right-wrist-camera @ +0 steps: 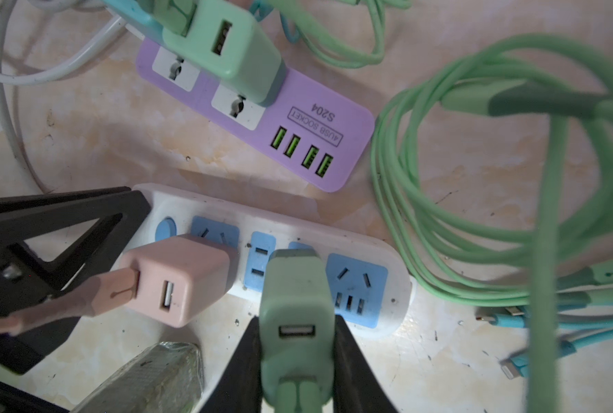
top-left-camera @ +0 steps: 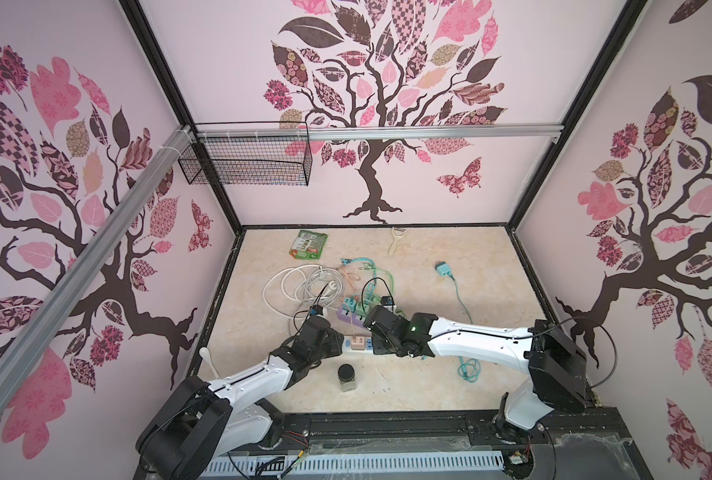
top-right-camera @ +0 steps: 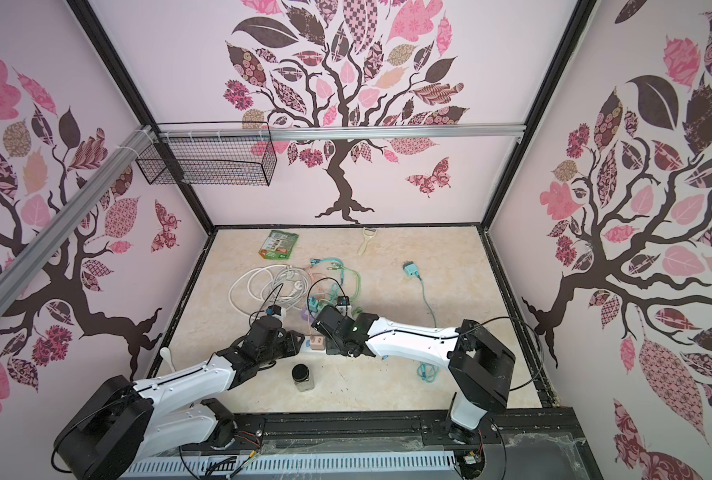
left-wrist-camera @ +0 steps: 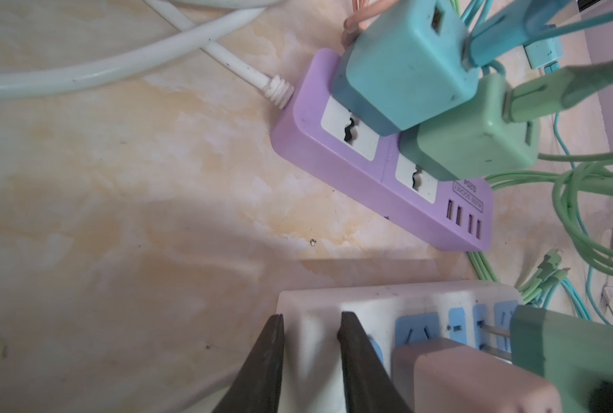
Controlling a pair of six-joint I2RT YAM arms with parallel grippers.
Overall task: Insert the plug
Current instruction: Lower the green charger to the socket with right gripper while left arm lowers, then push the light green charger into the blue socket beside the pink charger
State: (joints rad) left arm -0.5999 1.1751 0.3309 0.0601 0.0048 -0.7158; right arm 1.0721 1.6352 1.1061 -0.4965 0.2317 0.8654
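clamping the mint-green plastic usb charger plug (right-wrist-camera: 296, 286) between its fingers, your right gripper (right-wrist-camera: 296, 318) holds it at the white power strip with blue sockets (right-wrist-camera: 394, 271), just beside the pink cube charger (right-wrist-camera: 180, 275). its metal prongs (left-wrist-camera: 494, 329) meet the slots with bare metal showing. your left gripper (left-wrist-camera: 312, 316) straddles the strip's end, jaws narrowly apart; you cannot tell whether it pinches.

Overhead stereo pair (wrist cameras close)
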